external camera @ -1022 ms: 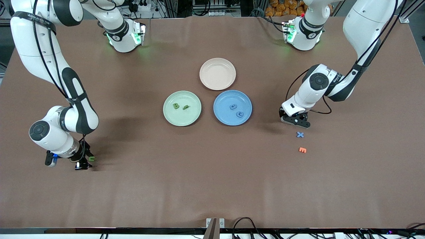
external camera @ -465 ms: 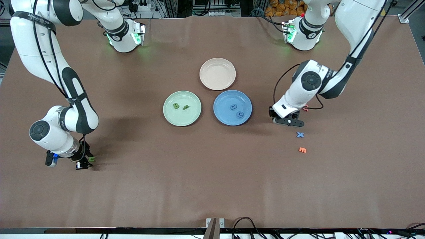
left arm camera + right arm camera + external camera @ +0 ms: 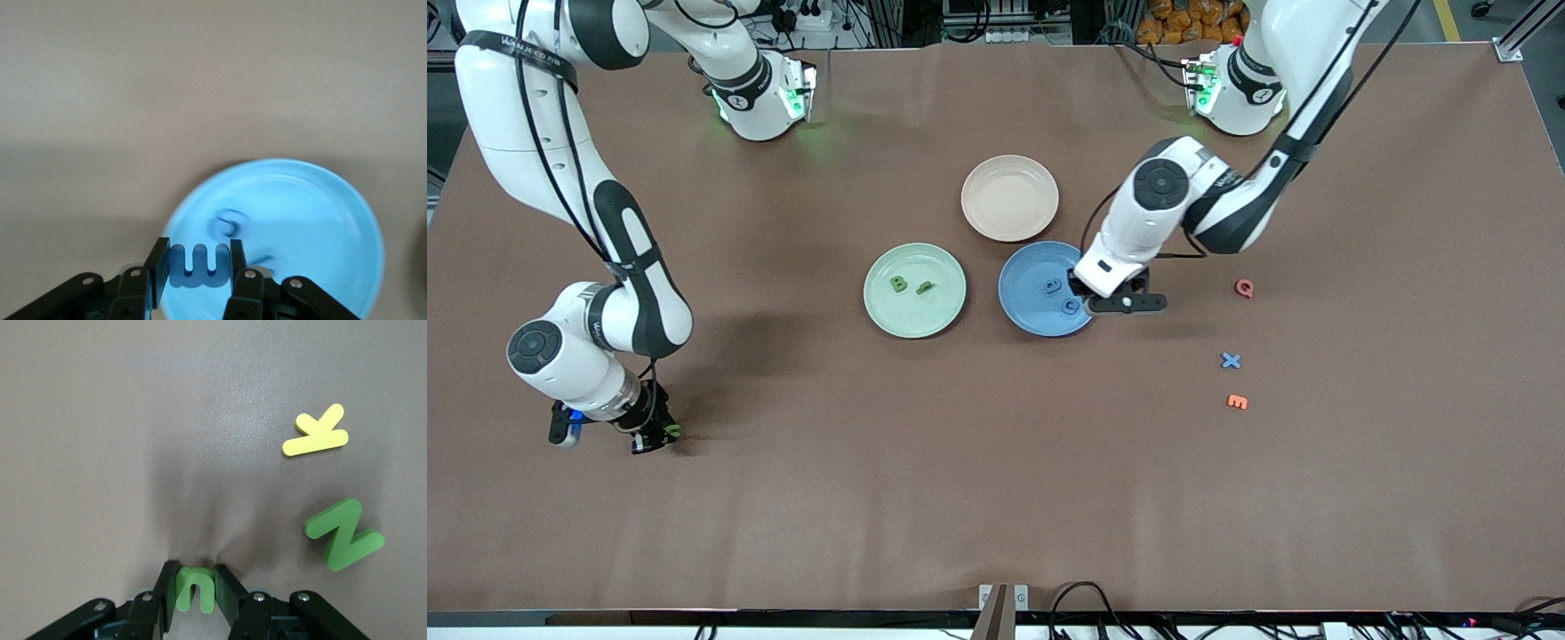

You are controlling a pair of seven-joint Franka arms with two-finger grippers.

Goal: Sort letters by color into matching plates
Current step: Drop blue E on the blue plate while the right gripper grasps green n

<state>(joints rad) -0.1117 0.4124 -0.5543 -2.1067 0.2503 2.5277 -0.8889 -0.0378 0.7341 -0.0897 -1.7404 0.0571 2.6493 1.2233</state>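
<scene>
1. Over the blue plate (image 3: pixel 1021 307), at its edge toward the left arm's end: left gripper (image 3: pixel 1127 303), fingers clamped on the blue m (image 3: pixel 198 265) — clearly pinched between the pads in the left wrist view.
2. Already in that plate: blue a (image 3: pixel 1053 285) and C (image 3: pixel 1070 306). In the green plate (image 3: pixel 885 316): B (image 3: pixel 898 284) and one more green letter (image 3: pixel 925 286), shape not readable.
3. Low at the right arm's end of the table: right gripper (image 3: pixel 660 435), fingers closed snugly on the green U (image 3: pixel 195 588), which looks to sit on or just off the surface.
4. Near it on the table, per the right wrist view: green N (image 3: pixel 343 534) and yellow K (image 3: pixel 315 431), both loose.
5. Still unsorted toward the left arm's end: blue X (image 3: pixel 1231 360), with an orange letter (image 3: pixel 1237 402) nearer the camera and a red letter (image 3: pixel 1244 287) farther off. Pink plate (image 3: pixel 996 227) bare.
6. Step in hand, by judgement: delivery of the m, plus pickup of the U.
7. Next calls for: a little more travel toward the plate's middle, then release; for the right arm, a lift and a carry to the green plate.
8. Against a second earlier: left gripper then hung close to the X, well apart from the plate — now carried across to the plate's edge, uncovering the red letter. Right gripper in the same spot, jaws then wider, now closed on the U.
</scene>
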